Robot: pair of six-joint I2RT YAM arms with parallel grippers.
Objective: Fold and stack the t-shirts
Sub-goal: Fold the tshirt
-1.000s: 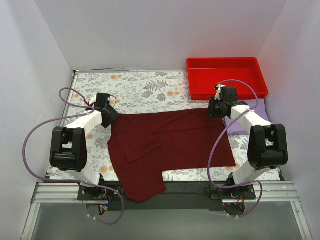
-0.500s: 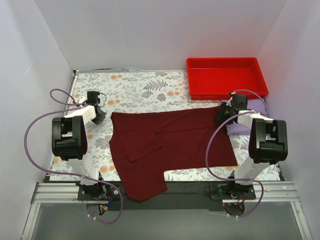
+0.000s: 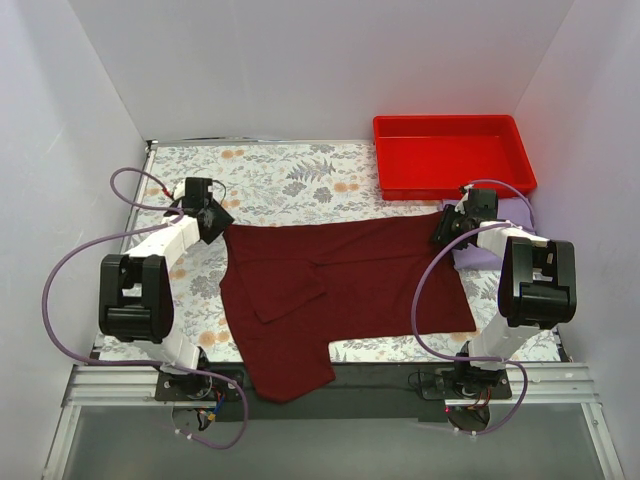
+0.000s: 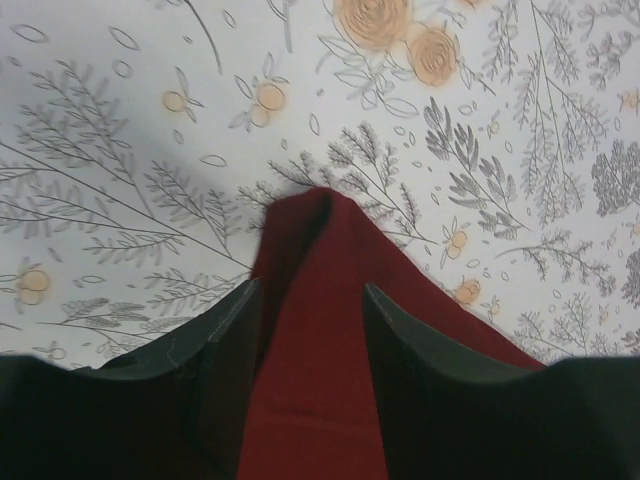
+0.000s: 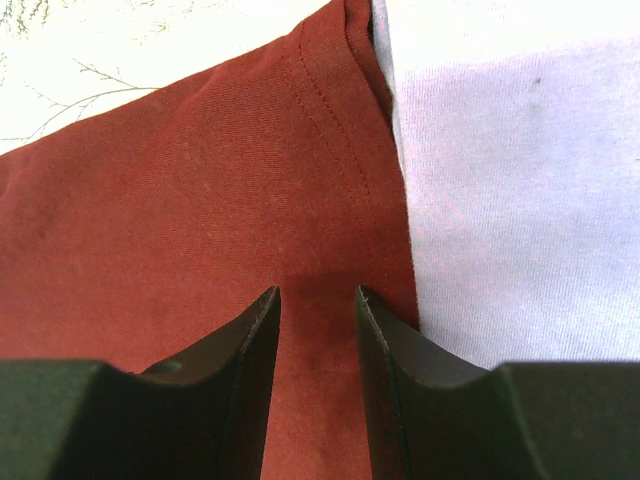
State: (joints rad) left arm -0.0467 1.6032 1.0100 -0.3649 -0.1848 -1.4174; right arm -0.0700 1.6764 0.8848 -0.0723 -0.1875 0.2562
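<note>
The dark maroon t-shirt lies spread flat on the floral table, one sleeve folded in and its bottom left part hanging over the near edge. My left gripper is at its far left corner. In the left wrist view the jaws stand apart with that corner of the shirt running between them and poking out ahead. My right gripper is open over the far right corner, both jaws just inside the right edge. The pale lavender t-shirt lies under the right arm, touching the maroon edge.
A bright red plastic tray stands at the far right corner, just behind the right gripper. White walls close in on three sides. Purple cables loop beside both arms. The floral cloth is bare behind the shirt.
The shirt's far edge was pulled wider and straighter. My left gripper swung out left off the corner, then came back onto it. The right gripper moved right and has since stayed still.
</note>
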